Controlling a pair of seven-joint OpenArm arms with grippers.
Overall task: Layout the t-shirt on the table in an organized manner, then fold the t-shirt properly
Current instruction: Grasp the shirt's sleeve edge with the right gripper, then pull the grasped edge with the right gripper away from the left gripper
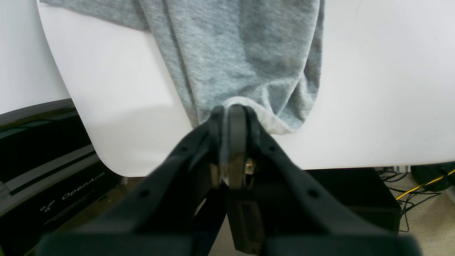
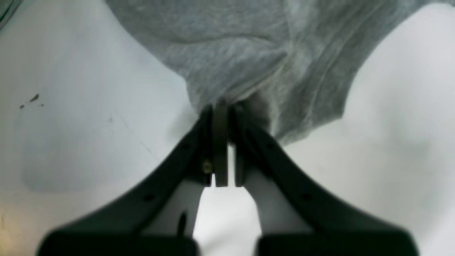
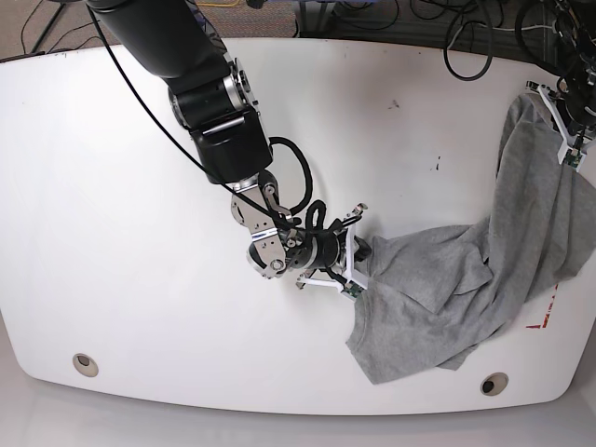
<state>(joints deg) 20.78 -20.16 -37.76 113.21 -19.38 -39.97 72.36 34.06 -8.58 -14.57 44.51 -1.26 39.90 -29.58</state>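
Note:
The grey t-shirt (image 3: 466,279) lies crumpled over the right part of the white table (image 3: 140,186), one end pulled up toward the far right corner. My left gripper (image 3: 557,104) is shut on that raised end of the t-shirt (image 1: 245,53); in the left wrist view its jaws (image 1: 231,110) pinch a fold of cloth above the table's corner. My right gripper (image 3: 358,268) is at the cloth's left edge near the table's middle. In the right wrist view the right gripper (image 2: 225,106) is shut on a bunched edge of the t-shirt (image 2: 249,46). No lettering shows.
Two round grommet holes (image 3: 85,363) (image 3: 494,383) sit near the table's front edge. Red marks (image 3: 543,321) show beside the cloth at the right. Cables (image 3: 466,28) lie behind the table. A black OpenArm case (image 1: 53,192) stands below the table corner.

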